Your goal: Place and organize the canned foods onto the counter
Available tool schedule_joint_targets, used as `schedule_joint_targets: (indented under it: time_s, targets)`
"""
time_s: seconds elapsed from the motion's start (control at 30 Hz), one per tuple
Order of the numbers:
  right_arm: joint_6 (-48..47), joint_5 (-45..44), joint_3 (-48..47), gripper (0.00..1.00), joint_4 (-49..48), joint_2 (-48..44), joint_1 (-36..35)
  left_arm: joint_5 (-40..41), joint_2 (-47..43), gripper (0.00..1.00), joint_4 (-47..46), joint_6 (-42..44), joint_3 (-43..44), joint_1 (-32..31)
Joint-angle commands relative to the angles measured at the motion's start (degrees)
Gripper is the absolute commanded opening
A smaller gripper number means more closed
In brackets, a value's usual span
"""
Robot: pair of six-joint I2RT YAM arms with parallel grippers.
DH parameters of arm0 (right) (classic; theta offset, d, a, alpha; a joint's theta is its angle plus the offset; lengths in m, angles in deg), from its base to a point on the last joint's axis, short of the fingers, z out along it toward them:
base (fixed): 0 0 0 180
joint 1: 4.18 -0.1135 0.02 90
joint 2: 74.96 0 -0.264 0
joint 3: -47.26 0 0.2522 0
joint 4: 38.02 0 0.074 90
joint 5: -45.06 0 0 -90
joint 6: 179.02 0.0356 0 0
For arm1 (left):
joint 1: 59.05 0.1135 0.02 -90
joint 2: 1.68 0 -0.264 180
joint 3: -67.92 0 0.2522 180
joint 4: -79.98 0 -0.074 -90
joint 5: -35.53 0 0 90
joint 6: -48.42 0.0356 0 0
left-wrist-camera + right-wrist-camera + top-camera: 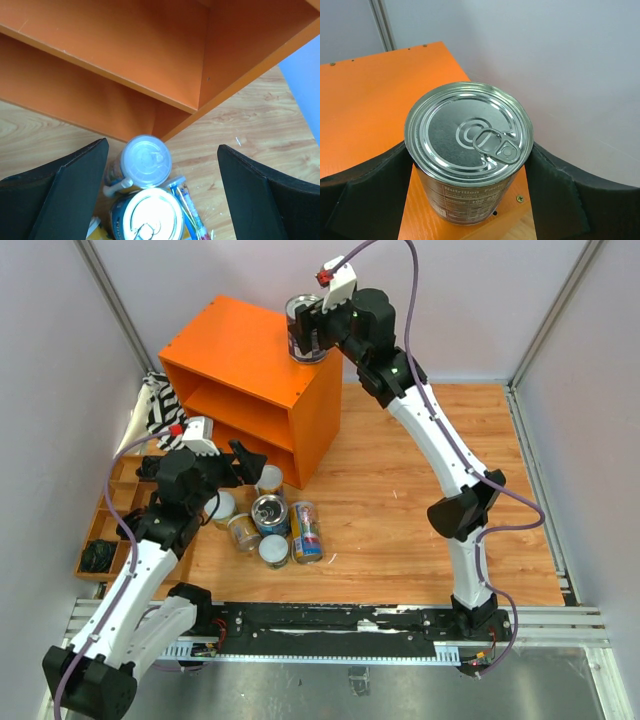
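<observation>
My right gripper (308,335) is shut on a wide silver-topped can (305,325) at the far right corner of the orange counter's (235,350) flat top. In the right wrist view the can (469,135) sits between both fingers (370,200) over the counter top (365,100). My left gripper (238,468) is open and empty above a cluster of cans on the table: a wide blue one (271,514), small white-lidded ones (269,480), a tall colourful one lying down (305,531). The left wrist view shows a white-lidded can (145,161) and the wide can (152,215) between the open fingers (65,195).
A low brown compartmented tray (110,510) lies at the left with a black object (98,556) in it. A black-and-white striped cloth (160,410) lies behind it, beside the counter. Grey walls close in on three sides.
</observation>
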Motion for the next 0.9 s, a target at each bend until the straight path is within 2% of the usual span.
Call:
schedule_joint_targets:
  time_s: [0.0, 0.1, 0.17, 0.23, 0.4, 0.43, 0.87]
  targets:
    - [1.0, 1.59, -1.73, 0.01, -8.71, -1.6, 0.73, -0.75, 1.49, 0.95, -5.8, -0.11, 1.27, -0.54]
    - [1.04, 1.67, 1.18, 0.03, -9.42, -2.34, 0.62, -1.25, 2.47, 0.95, -7.56, -0.84, 1.09, -0.6]
    - [0.87, 1.5, 3.19, 0.25, -10.02, -2.7, 0.66, -1.42, 3.16, 0.95, -8.8, -1.3, 0.86, -0.88]
    - [0.9, 1.6, 4.99, 0.54, -10.56, -3.47, 0.66, -1.25, 3.55, 0.95, -9.71, -1.47, 0.67, -1.62]
    - [1.08, 1.15, 9.74, 0.96, -12.44, -5.91, 0.61, 1.58, 4.34, 0.95, -10.74, -0.19, 1.19, -4.73]
    - [1.08, 1.02, 10.56, 0.99, -12.73, -7.31, 0.65, 1.86, 4.52, 0.95, -10.91, -0.04, 1.48, -5.21]
    - [1.22, 1.1, 22.85, 0.99, -16.89, -18.32, 0.79, 6.96, 8.72, 0.96, -16.04, 3.24, 2.98, -12.52]
